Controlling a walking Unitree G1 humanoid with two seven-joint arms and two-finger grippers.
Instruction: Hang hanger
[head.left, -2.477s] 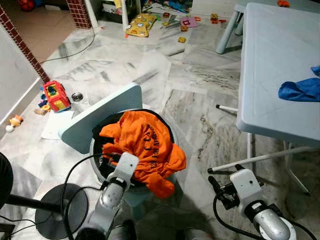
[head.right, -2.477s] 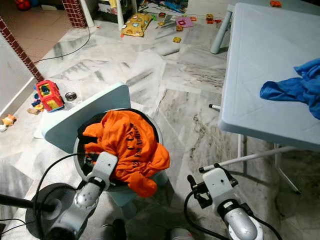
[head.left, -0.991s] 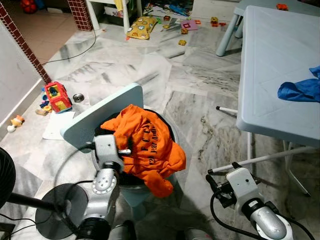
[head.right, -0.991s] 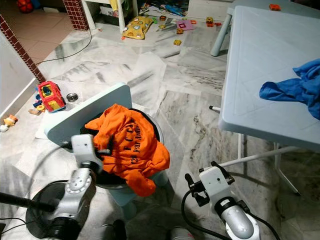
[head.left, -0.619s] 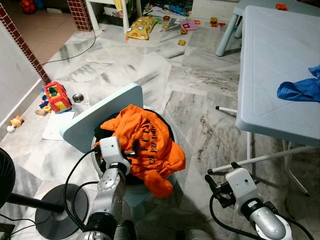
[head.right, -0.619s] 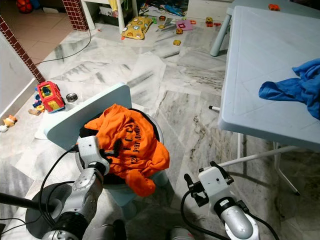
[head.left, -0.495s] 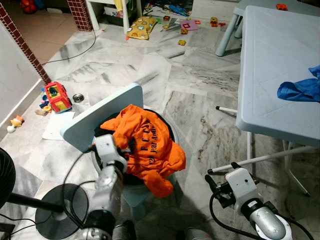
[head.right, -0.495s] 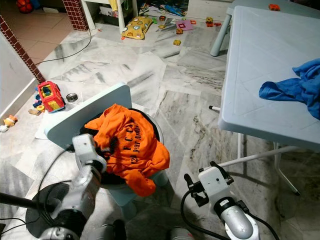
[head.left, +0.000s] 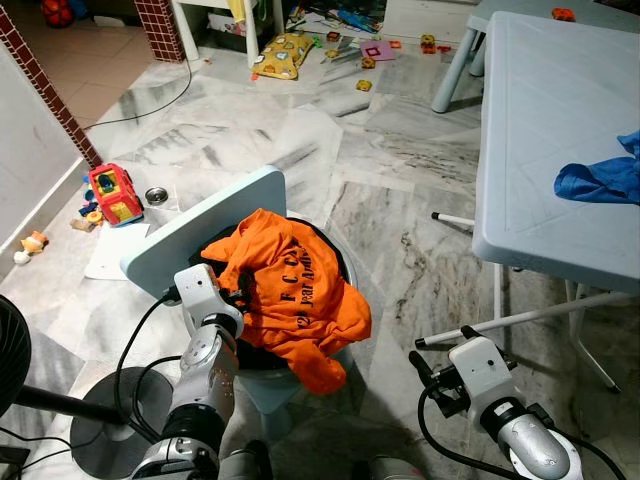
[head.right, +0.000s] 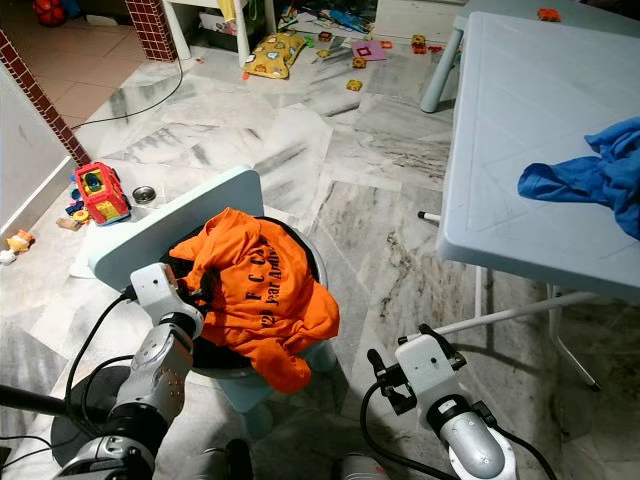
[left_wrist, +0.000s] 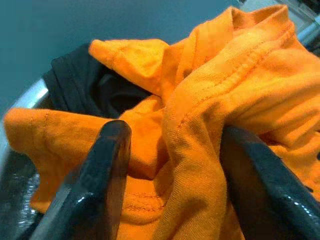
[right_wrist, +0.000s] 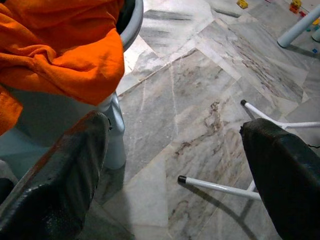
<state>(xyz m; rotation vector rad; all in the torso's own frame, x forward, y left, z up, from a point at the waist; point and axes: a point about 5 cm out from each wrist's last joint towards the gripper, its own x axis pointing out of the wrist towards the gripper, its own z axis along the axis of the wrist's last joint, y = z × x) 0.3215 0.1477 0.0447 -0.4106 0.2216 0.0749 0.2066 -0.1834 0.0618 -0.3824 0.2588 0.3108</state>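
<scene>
A humanoid robot bends over a round grey plastic laundry basket (head.left: 345, 275) on a small pale blue chair, its left claw (left_wrist: 170, 165) pushed into the crumpled orange cotton T-shirt with dark lettering (head.left: 290, 295) heaped on top, the two black fingers (left_wrist: 107, 175) spread wide with a thick fold of orange fabric bunched between them, not yet pinched. A black garment (left_wrist: 75, 85) lies underneath against the basket's rim, and the chair's pale blue backrest stands behind the basket. The right claw (right_wrist: 175, 165) hangs low beside the basket, above the floor, its fingers wide apart and holding nothing. No hanger can be made out in any view; the thing in hand is the orange shirt, piled in the basket with one edge drooping over the front rim. A light grey plastic folding tabletop (head.left: 550, 130) stands to the robot's right with a crumpled blue cloth (head.left: 600, 180) near its edge, while a red toy truck (head.left: 112, 192) sits on the floor to the left. The step appears to be securing the shirt for lifting: the fingers would do well to close on the seamed fold near the collar rather than on loose cloth, taking only the orange layer so the black garment stays behind, then rising straight up to clear the rim.
</scene>
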